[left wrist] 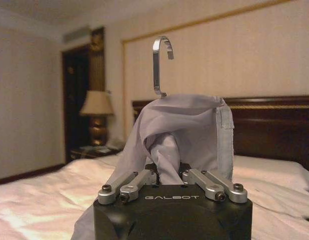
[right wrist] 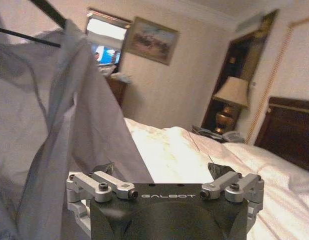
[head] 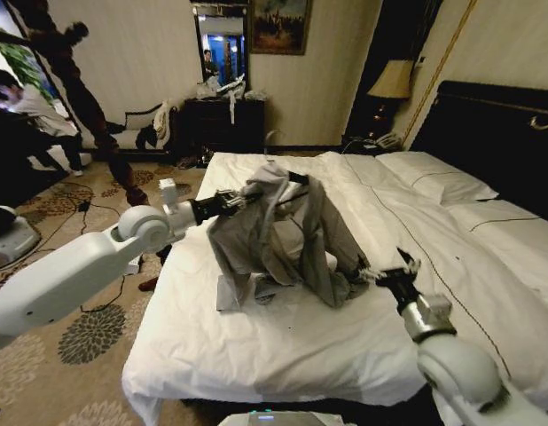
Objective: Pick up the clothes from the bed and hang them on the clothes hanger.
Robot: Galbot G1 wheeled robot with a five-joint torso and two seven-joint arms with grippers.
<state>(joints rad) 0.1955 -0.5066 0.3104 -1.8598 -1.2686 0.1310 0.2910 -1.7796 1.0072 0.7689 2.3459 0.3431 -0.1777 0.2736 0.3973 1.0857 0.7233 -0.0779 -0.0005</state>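
White duvet and pillows with thin dark piping cover the very large double bed (head: pixel 487 257), which is backed by a black headboard. Above the middle of the mattress, the thin, creased light-grey long-sleeved shirt (head: pixel 283 235) is held up in a loose peak, its lower folds trailing down onto the duvet. It is draped over the thin black triangular clothes hanger (left wrist: pixel 162 65), whose silver wire hook is seen rising upright out of the collar in the left wrist view, with two black bars showing at the cloth's top edge in the right wrist view. The left gripper (head: pixel 241 199) is seen at the garment's upper left side; its fingers are closed in on a bunched fold of the grey cloth just below the hook. The right gripper (head: pixel 391 275) is placed beside the shirt's trailing right hem, well above the duvet, with its fingers spread wide apart and nothing visibly clamped between them.
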